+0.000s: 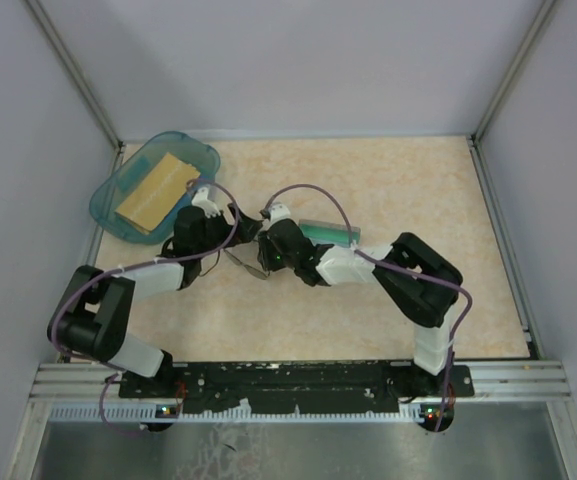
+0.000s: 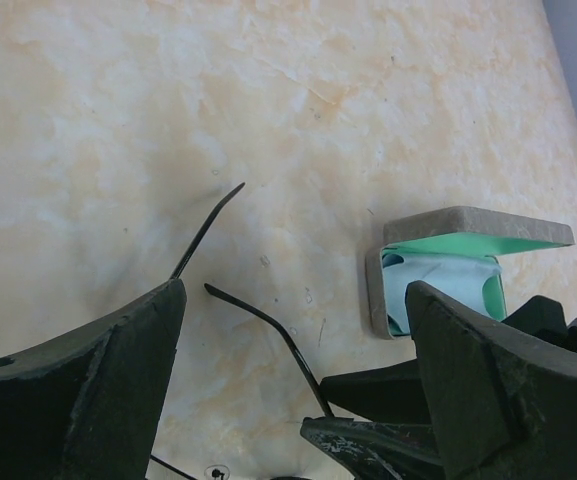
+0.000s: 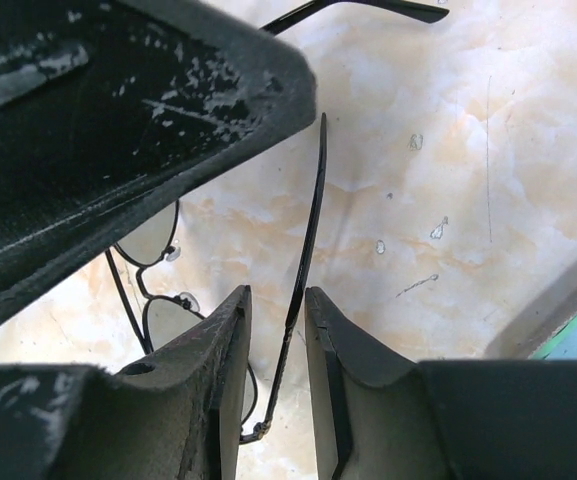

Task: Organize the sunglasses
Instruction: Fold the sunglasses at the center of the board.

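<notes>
The sunglasses point(image 1: 243, 262) lie unfolded on the table between my two wrists, a thin dark wire frame with pale lenses point(image 3: 158, 322). My right gripper point(image 3: 278, 300) is open a little, and one slim temple arm point(image 3: 309, 225) runs through the gap with daylight on both sides. My left gripper point(image 2: 296, 295) stands wide open well above the table, straddling both temple arms point(image 2: 268, 322). Its fingertips hold nothing. The right gripper's dark fingers point(image 2: 368, 392) reach in between the left jaws from the right.
A grey case point(image 2: 468, 228) stands open to the right of the glasses, green inside, with a light blue cloth point(image 2: 438, 285) in it. A teal tray point(image 1: 195, 152) with a tan block lies at the back left corner. Walls close off three sides of the table.
</notes>
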